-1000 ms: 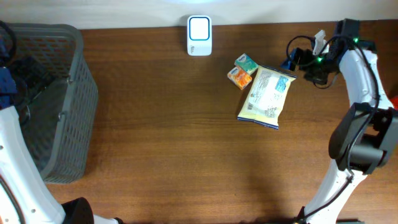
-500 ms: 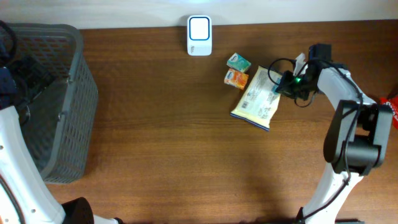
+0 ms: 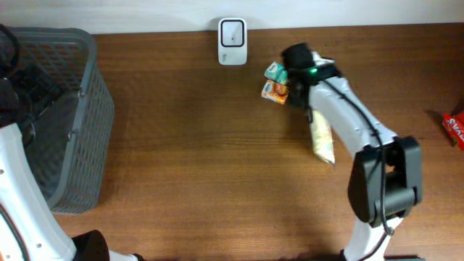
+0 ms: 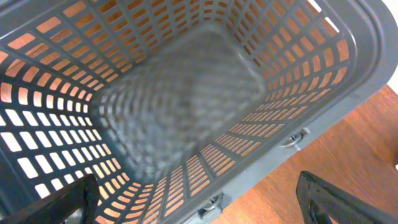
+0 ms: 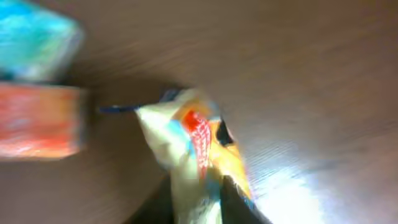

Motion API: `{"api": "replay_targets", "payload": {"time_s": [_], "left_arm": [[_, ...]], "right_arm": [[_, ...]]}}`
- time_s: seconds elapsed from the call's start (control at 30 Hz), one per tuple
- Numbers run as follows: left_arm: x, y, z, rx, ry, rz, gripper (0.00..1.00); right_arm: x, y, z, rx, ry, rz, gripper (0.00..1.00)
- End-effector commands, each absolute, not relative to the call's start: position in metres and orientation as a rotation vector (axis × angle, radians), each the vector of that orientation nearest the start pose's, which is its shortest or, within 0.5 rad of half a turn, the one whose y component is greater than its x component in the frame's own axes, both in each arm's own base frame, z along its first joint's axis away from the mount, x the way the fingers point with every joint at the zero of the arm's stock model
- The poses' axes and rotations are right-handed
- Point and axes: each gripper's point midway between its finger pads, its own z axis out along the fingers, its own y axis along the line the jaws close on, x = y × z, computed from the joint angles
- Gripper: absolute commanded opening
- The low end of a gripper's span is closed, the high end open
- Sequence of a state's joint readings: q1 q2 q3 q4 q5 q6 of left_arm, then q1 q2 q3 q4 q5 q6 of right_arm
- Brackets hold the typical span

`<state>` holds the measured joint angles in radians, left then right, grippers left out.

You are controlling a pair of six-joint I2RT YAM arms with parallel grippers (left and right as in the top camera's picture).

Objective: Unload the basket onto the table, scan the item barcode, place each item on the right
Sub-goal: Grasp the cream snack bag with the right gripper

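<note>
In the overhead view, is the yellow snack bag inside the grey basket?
No, the snack bag is under the right arm over the brown table, far from the basket at the left side.

Two white arms with black joints.
Right arm (image 3: pixel 339 110): smooth white links, bulky black joint block, black wrist head with a small green light, thin black cable alongside. Left arm (image 3: pixel 18 190): white link, black upper parts; left gripper (image 4: pixel 200 208) has black fingers (image 4: pixel 333 200).
</note>
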<state>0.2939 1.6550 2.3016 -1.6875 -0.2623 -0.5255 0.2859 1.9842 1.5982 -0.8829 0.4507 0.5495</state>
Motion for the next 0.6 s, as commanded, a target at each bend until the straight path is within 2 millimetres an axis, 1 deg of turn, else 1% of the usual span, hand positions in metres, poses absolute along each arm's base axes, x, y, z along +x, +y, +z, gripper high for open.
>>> {"api": "replay_targets", "payload": {"time_s": [0.0, 0.03, 0.07, 0.1, 0.13, 0.17, 0.2, 0.23, 0.27, 0.3, 0.33, 0.37, 0.4, 0.43, 0.5, 0.57], "left_arm": [[0.294, 0.137, 0.367, -1.125, 2.308, 0.256, 0.99], [0.294, 0.137, 0.367, -1.125, 2.308, 0.256, 0.99], [0.294, 0.137, 0.367, -1.125, 2.308, 0.256, 0.99], [0.294, 0.137, 0.367, -1.125, 2.308, 0.256, 0.99], [0.294, 0.137, 0.367, -1.125, 2.308, 0.256, 0.99], [0.294, 0.137, 0.367, -1.125, 2.308, 0.256, 0.99], [0.294, 0.137, 0.367, -1.125, 2.308, 0.256, 0.99], [0.294, 0.137, 0.367, -1.125, 2.308, 0.256, 0.99], [0.294, 0.137, 0.367, -1.125, 2.308, 0.256, 0.99], [0.294, 0.137, 0.367, -1.125, 2.308, 0.256, 0.99], [0.294, 0.137, 0.367, -1.125, 2.308, 0.256, 0.99], [0.294, 0.137, 0.367, -1.125, 2.308, 0.256, 0.99], [0.294, 0.137, 0.367, -1.125, 2.308, 0.256, 0.99], [0.294, 0.137, 0.367, -1.125, 2.308, 0.256, 0.99], [0.294, 0.137, 0.367, -1.125, 2.308, 0.256, 0.99], [0.294, 0.137, 0.367, -1.125, 2.308, 0.256, 0.99]], "right_arm": [[0.449, 0.086, 0.115, 0.379, 2.606, -0.327, 0.70], [0.447, 0.089, 0.126, 0.370, 2.619, -0.322, 0.89], [0.445, 0.088, 0.139, 0.378, 2.642, -0.297, 0.98], [0.447, 0.082, 0.156, 0.368, 2.674, -0.243, 0.99], [0.445, 0.086, 0.164, 0.153, 2.783, -0.021, 0.99], [0.439, 0.092, 0.163, 0.011, 2.835, 0.129, 0.99], [0.416, 0.087, 0.153, -0.171, 2.931, 0.334, 0.99], [0.400, 0.075, 0.139, -0.202, 2.999, 0.360, 0.99], [0.388, 0.067, 0.121, -0.230, 3.055, 0.357, 0.99], [0.383, 0.062, 0.104, -0.241, 3.078, 0.329, 0.99], [0.383, 0.056, 0.088, -0.238, 3.081, 0.273, 0.99], [0.385, 0.053, 0.059, -0.228, 3.061, 0.244, 0.99], [0.383, 0.037, 0.036, -0.033, 3.070, 0.112, 0.99], [0.381, 0.034, 0.024, 0.044, 3.063, 0.084, 0.99], [0.380, 0.033, 0.003, 0.069, 3.034, 0.087, 0.99], [0.377, 0.033, -0.004, 0.100, 3.028, 0.088, 0.98]]}}
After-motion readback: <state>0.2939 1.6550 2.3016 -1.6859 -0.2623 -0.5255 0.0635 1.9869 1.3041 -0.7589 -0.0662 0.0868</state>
